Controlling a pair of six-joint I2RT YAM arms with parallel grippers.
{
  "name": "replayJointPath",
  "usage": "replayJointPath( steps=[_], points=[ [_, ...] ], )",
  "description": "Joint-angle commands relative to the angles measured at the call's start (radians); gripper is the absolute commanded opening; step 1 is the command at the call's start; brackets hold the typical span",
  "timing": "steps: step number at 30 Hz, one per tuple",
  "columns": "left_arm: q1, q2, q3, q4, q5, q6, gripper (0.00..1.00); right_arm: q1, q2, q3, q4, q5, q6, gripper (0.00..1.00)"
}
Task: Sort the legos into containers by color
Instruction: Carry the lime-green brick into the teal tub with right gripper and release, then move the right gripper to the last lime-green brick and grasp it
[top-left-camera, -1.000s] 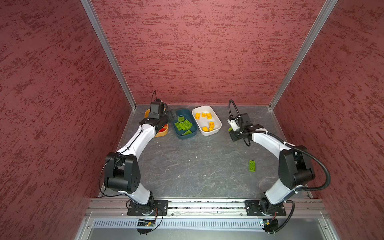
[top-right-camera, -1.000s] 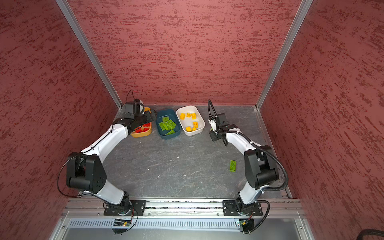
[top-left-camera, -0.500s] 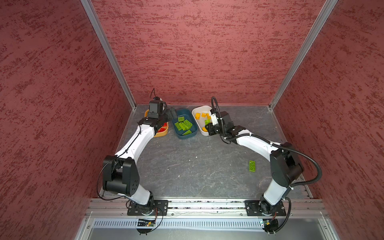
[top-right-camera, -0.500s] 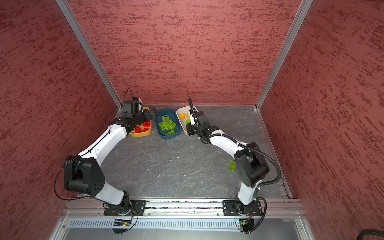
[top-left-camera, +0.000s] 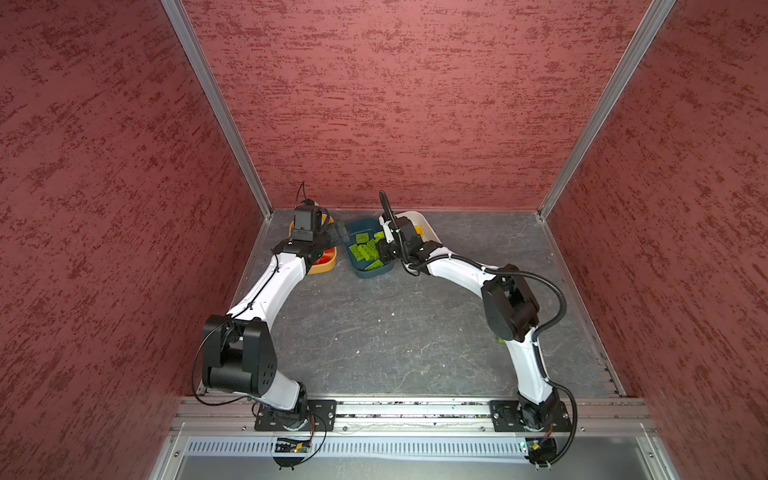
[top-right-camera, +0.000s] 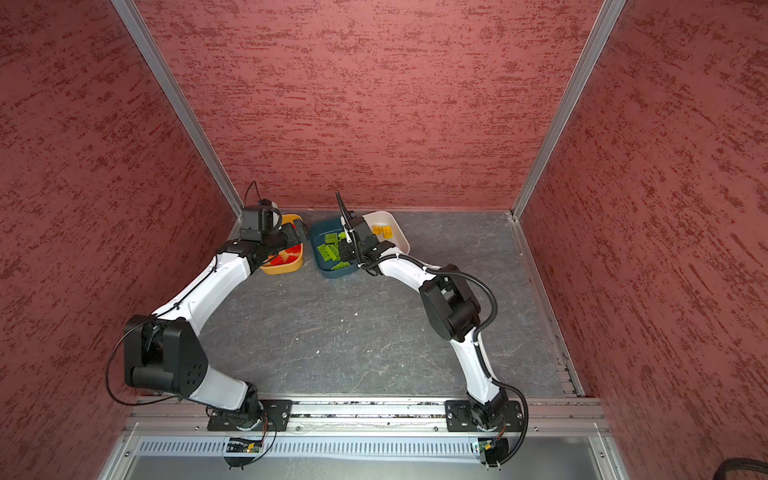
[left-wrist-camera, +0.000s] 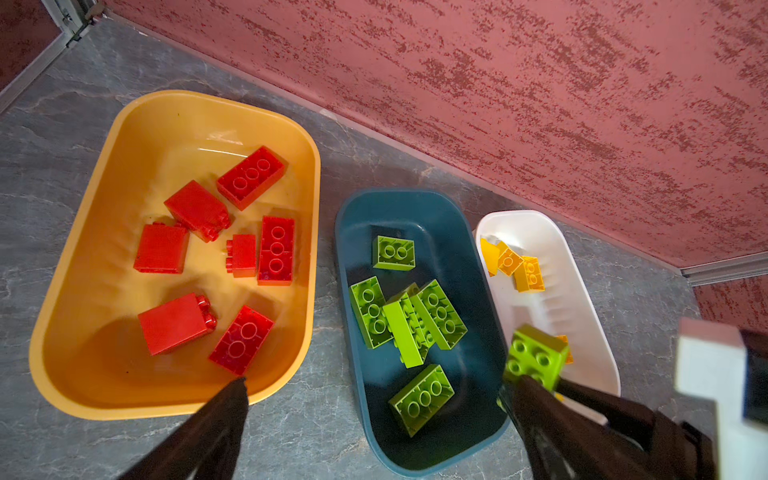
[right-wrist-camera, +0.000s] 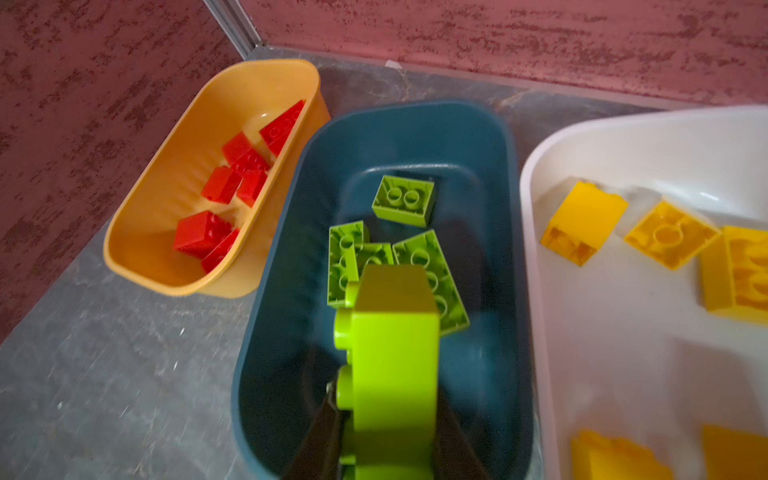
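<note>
Three containers stand in a row at the back: a mustard yellow tub (left-wrist-camera: 104, 174) with several red legos (left-wrist-camera: 251, 176), a teal tub (right-wrist-camera: 291, 232) with several lime green legos (left-wrist-camera: 419, 399), and a white tub (right-wrist-camera: 582, 332) with yellow legos (right-wrist-camera: 584, 222). My right gripper (right-wrist-camera: 390, 415) is shut on a lime green lego (right-wrist-camera: 395, 345) and holds it above the teal tub (top-left-camera: 370, 272), near its right side. My left gripper (left-wrist-camera: 378, 384) stands open and empty above the gap between the yellow and teal tubs. In a top view it (top-right-camera: 299, 232) hangs over the yellow tub (top-right-camera: 282, 270).
Red walls close the grey table (top-left-camera: 374, 332) on three sides, with the tubs close to the back wall. A sliver of green (top-left-camera: 502, 341) shows on the table behind my right arm's elbow. A metal rail (top-left-camera: 395, 409) runs along the front edge.
My right arm has swung left with the green lego, from the table's back right across the white tub to above the teal tub. My left arm has hardly moved.
</note>
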Motion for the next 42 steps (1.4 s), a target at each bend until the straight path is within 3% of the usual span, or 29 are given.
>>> replayJointPath(
  steps=[1,6,8,11,18,23,28,30,37,42],
  points=[
    [0.006,-0.026,-0.010,-0.010,-0.001,0.013,0.99,-0.003,0.095,0.162,-0.059,0.048,-0.052,0.09],
    [0.006,-0.032,-0.012,-0.025,-0.011,0.015,0.99,-0.004,0.294,0.492,-0.195,0.260,-0.063,0.30],
    [0.009,-0.035,-0.016,-0.027,-0.012,0.017,0.99,-0.004,0.351,0.600,-0.248,0.289,-0.101,0.36],
    [0.017,-0.034,-0.027,-0.028,-0.012,0.016,0.99,-0.004,0.368,0.653,-0.288,0.212,-0.162,0.57],
    [0.004,-0.034,-0.051,0.012,0.018,0.003,0.99,-0.003,0.245,0.567,-0.322,0.106,-0.216,0.70],
    [-0.061,-0.025,-0.040,0.023,0.003,0.055,0.99,-0.003,0.024,0.313,-0.301,0.045,-0.208,0.78],
    [-0.114,-0.018,-0.059,0.073,0.023,0.083,0.99,-0.004,-0.326,-0.180,-0.119,0.073,-0.143,0.83],
    [-0.138,-0.019,-0.076,0.106,0.036,0.103,0.99,-0.006,-0.480,-0.391,-0.037,0.122,-0.107,0.99],
    [-0.214,-0.014,-0.113,0.195,0.085,0.194,0.99,-0.045,-0.870,-0.798,-0.098,0.352,0.102,0.99],
    [-0.261,0.003,-0.103,0.224,0.084,0.238,0.99,-0.199,-1.077,-1.030,-0.192,0.337,0.306,0.99]
  ],
)
